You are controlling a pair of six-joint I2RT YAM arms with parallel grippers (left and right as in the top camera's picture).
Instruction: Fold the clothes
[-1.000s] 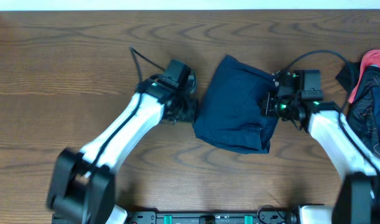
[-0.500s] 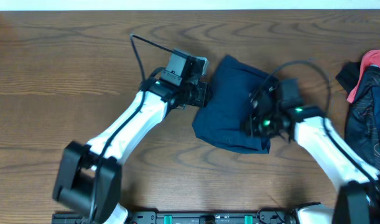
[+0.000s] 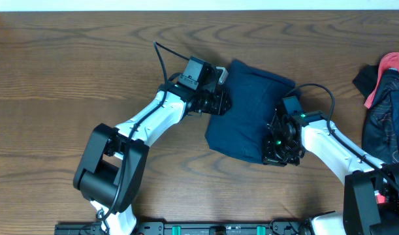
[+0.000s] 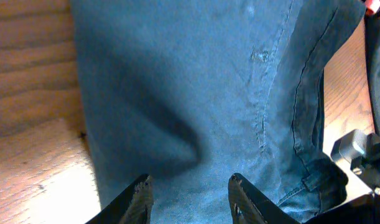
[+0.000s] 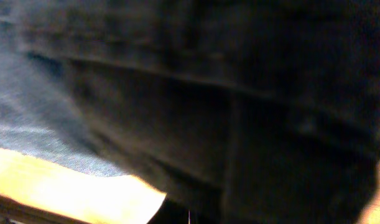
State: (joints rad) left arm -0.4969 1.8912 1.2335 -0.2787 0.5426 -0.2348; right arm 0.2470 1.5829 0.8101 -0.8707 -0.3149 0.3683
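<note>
I saw my left fingers (image 4: 142, 194) spread apart over the folded navy shorts (image 3: 248, 111); my right fingers (image 3: 275, 145) sat at their edge, and I couldn't tell their grip.

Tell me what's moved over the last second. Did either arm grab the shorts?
The left gripper moved right and farther back onto the shorts' left edge, jaws open, gripping nothing. The right gripper moved from their right edge down to the near right corner; its grip cannot be told. The shorts stayed folded in place; the clothes pile at the far right did not move.
</note>
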